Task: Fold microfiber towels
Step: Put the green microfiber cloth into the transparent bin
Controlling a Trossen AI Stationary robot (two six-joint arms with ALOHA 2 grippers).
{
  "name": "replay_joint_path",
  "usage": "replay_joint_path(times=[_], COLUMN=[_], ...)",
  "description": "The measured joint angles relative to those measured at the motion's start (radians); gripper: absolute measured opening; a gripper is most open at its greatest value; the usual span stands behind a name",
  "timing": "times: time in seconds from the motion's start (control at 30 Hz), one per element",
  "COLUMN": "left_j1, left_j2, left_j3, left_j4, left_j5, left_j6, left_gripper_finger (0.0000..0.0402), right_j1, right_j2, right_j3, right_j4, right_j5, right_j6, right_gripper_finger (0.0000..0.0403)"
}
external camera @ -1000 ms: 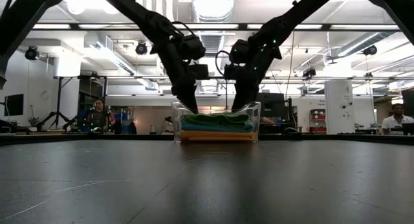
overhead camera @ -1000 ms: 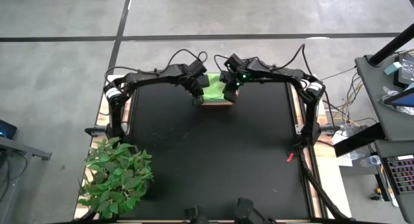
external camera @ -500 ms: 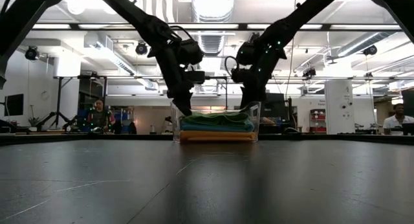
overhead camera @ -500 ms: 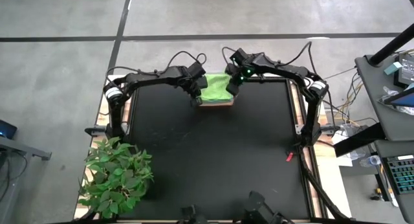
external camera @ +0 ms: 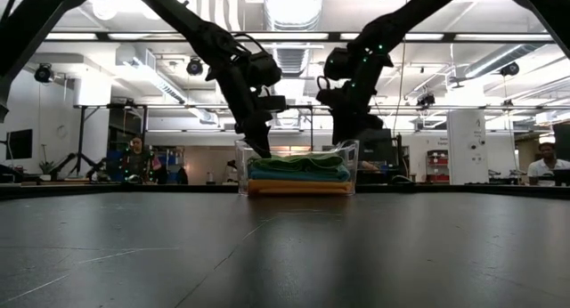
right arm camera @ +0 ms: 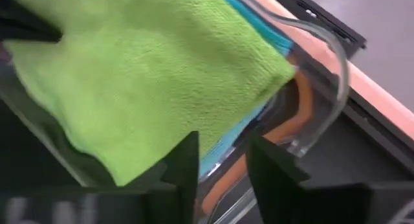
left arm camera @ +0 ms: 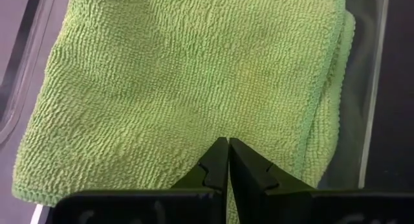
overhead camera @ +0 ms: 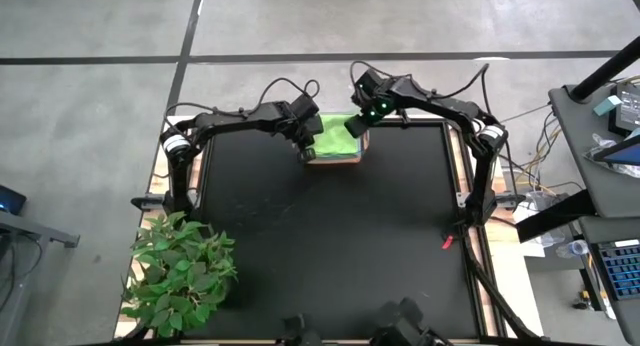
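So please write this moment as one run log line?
left gripper: shut, on lime green towel | right gripper: fingers apart, above clear bin | towels stacked in bin

Both arms are matte black all over, built from chunky tube segments with boxy joints, pretty industrial looking. Loose black cables loop up off each arm near the wrist and run along the links. The right arm has a small green light glowing on its wrist housing. Silvery-grey collars show at the shoulder joints near the table edges. The left claw [left arm camera: 228, 160] has two flat black fingers with a stepped, notched profile at the tips, and the right claw [right arm camera: 220, 162] has squarer blocky black fingers.
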Motion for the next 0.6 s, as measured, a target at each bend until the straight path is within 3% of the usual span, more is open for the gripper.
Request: replay_joint_path(times=[0.27, 0.6], left_j1=[0.0, 0.0], left_j2=[0.0, 0.0], left_j3=[0.0, 0.0], left_j4=[0.023, 0.028], left_j5=[0.0, 0.0], left_j6=[0.041, 0.045], left_gripper_finger=[0.0, 0.0], right_j1=[0.03, 0.034], right_j2=[0.033, 0.04], right_j3=[0.001, 0.001], right_j4=[0.009, 0.019], right_j5=[0.035, 0.054], right_j6=[0.075, 0.095], right_gripper_finger=[0.02, 0.0208])
